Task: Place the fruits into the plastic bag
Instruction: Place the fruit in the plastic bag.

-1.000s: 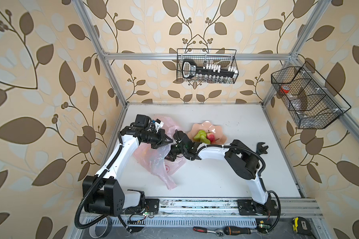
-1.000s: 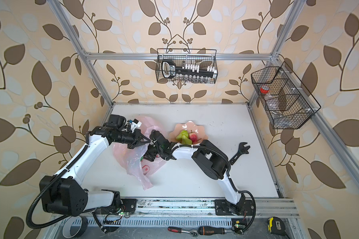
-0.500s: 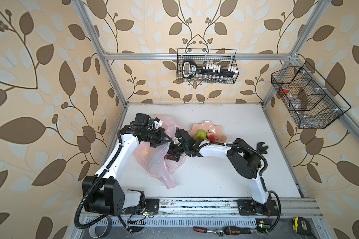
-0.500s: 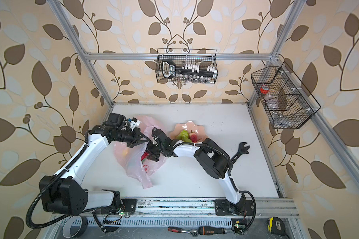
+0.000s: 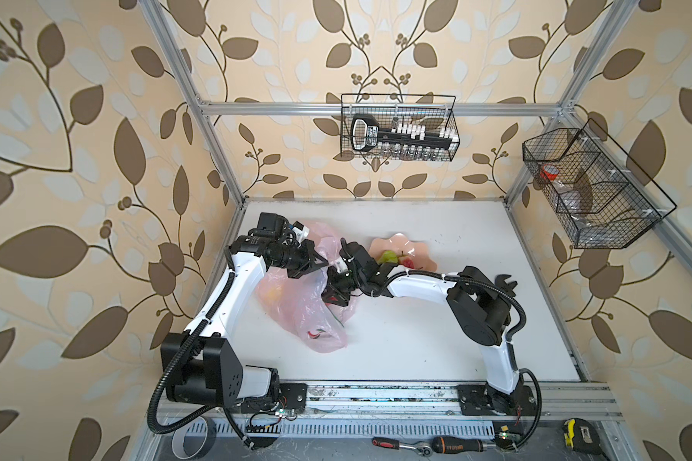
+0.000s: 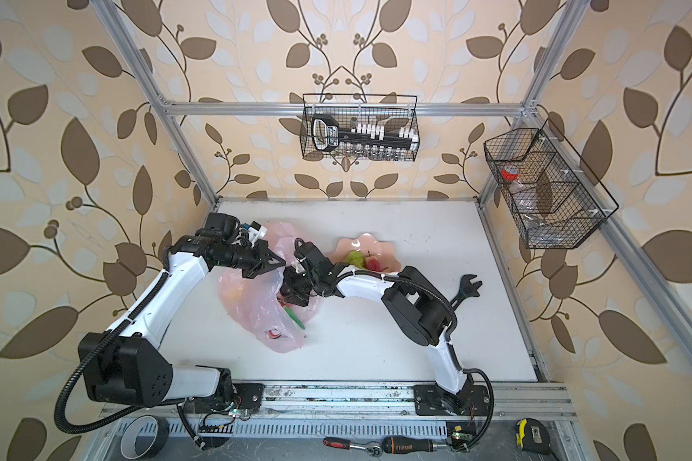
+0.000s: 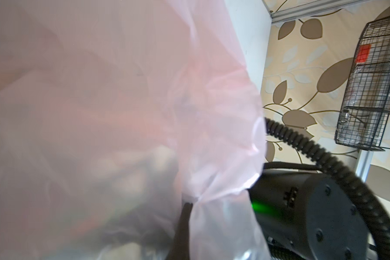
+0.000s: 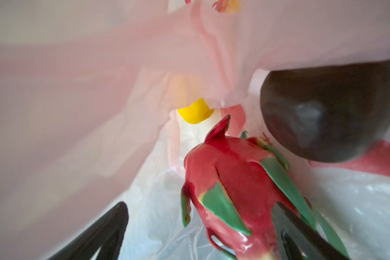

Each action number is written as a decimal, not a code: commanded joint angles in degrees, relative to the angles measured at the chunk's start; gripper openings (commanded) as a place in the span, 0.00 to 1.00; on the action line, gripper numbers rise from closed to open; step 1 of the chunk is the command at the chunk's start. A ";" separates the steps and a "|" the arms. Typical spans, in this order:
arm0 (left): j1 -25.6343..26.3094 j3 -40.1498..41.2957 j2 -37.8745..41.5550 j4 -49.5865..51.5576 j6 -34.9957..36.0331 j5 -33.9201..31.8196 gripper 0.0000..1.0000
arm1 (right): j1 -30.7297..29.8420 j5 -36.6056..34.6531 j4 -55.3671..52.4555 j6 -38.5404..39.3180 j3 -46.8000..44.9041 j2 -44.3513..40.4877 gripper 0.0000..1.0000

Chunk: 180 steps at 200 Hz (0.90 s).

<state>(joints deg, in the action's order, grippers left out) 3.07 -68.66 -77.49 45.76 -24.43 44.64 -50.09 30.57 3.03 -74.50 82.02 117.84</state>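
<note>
The right gripper (image 8: 198, 227) is pushed into the mouth of the plastic bag (image 5: 296, 311), and its fingers (image 8: 104, 234) are spread wide and released. In the right wrist view the dragon fruit (image 8: 234, 191) lies between them on the crinkled film, nearer the finger (image 8: 302, 234) on one side, which overlaps its green scales (whether that finger touches the fruit I cannot tell). Just beyond the dragon fruit's tip a bit of the yellow lemon (image 8: 195, 111) peeks from under a fold of pink film, and a dark purple round fruit (image 8: 329, 112) sits close beside the dragon fruit, deeper in the bag.

The left gripper (image 5: 316, 263) is clenched on the bag's upper edge, holding the film lifted above the table (image 5: 416, 339); in the left wrist view the pink plastic (image 7: 122, 101) bunches around one dark finger (image 7: 182, 220) and covers most of the picture.

Farther out, in both top views, the bag sprawls over the left part of the table with its red print (image 6: 274, 333) near the lower end. Beside the right arm the peach dish (image 5: 420, 249) holds a green pear (image 5: 388, 256) and a red fruit (image 5: 408, 262). A black wrench (image 6: 466, 289) lies on the table behind the right arm's elbow.
</note>
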 commanded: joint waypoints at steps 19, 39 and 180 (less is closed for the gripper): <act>-2.75 -0.73 -0.20 2.33 2.41 -1.41 0.00 | 2.13 1.03 -1.55 3.68 -4.47 -9.39 1.00; -3.15 -0.77 -0.45 2.33 2.78 -0.72 0.00 | 2.87 0.89 -2.34 4.66 -6.23 -11.68 1.00; -4.97 -0.35 -1.06 4.87 7.38 3.58 0.00 | 8.44 -5.52 -28.55 28.35 -12.63 -26.35 0.95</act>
<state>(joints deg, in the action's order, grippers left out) -1.58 -69.04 -78.89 49.28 -19.59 45.84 -41.93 28.38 -16.86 -54.54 69.97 92.20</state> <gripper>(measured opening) 0.046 0.974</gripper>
